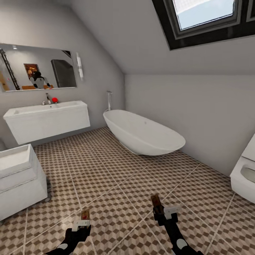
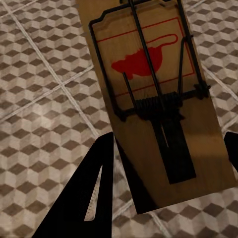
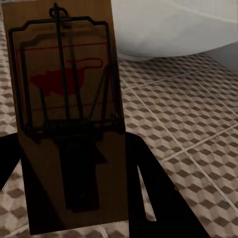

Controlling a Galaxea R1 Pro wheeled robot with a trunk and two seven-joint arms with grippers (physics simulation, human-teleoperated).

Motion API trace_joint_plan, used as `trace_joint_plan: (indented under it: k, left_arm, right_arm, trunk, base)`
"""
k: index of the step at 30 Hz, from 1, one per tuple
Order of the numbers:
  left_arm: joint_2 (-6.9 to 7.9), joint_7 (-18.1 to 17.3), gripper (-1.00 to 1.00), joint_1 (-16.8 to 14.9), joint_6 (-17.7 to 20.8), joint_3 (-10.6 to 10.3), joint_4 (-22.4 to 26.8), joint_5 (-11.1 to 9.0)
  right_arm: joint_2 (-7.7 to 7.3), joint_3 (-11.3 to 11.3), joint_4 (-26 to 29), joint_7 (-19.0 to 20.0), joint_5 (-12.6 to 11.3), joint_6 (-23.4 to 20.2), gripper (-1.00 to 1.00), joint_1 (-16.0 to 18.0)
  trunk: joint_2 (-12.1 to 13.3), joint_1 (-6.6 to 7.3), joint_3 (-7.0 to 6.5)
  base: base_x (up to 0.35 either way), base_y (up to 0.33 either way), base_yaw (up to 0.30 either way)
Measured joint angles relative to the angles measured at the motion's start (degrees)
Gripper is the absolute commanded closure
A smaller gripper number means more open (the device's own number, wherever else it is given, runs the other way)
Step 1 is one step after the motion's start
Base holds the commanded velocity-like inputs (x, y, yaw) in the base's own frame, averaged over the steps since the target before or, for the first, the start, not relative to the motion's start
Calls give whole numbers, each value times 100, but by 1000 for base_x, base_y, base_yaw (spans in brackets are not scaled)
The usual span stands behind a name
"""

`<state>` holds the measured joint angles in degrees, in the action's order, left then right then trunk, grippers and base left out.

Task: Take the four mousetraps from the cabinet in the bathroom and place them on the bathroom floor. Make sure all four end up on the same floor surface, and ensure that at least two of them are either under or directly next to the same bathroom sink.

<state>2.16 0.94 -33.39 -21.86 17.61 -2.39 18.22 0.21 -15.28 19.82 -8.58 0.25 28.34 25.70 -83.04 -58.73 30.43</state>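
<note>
Tan wooden mousetrap with black spring bar and red bait patch (image 2: 158, 99) clamped between left gripper (image 1: 82, 223) fingers (image 2: 96, 193), projecting forward above cube-patterned bathroom floor tiles (image 1: 117, 170). Second identical mousetrap (image 3: 67, 119) likewise clamped in right gripper (image 1: 166, 212), near white oval bathtub (image 1: 143, 132).

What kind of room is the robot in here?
A bathroom, apparently under a sloped attic roof: a white oval bathtub, a wall-hung sink beneath a mirror, and a toilet at the right edge.
</note>
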Motion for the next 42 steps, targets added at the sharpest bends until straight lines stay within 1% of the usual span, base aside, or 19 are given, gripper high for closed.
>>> trace_joint_plan:
  k: [7,16,26,35,42]
  left_arm:
    - [0,0,100,0,0,0,0,0]
    - [0,0,100,0,1,1,1,-1]
    - [-1,0,100,0,-2,1,0,-1]
    - [0,0,100,0,-4,1,1,-1]
    - [0,0,100,0,-2,1,1,-1]
  right_arm:
    - [0,0,0,0,0,0,100,0]
    - [-1,-4,1,-3,8,-1,100,0]
    - [-9,1,1,-3,7,276,100,-1]
    - [-5,4,1,-1,1,298,100,0]
    - [-6,8,0,1,0,299,100,0]
  trunk:
    - [0,0,20]
    - [0,0,26]
    - [0,4,26]
    - [0,4,26]
    - [0,4,26]
  base:
    - [0,0,251]
    - [11,0,39]
    - [297,0,0]
    - [338,0,11]
    - [339,0,170]
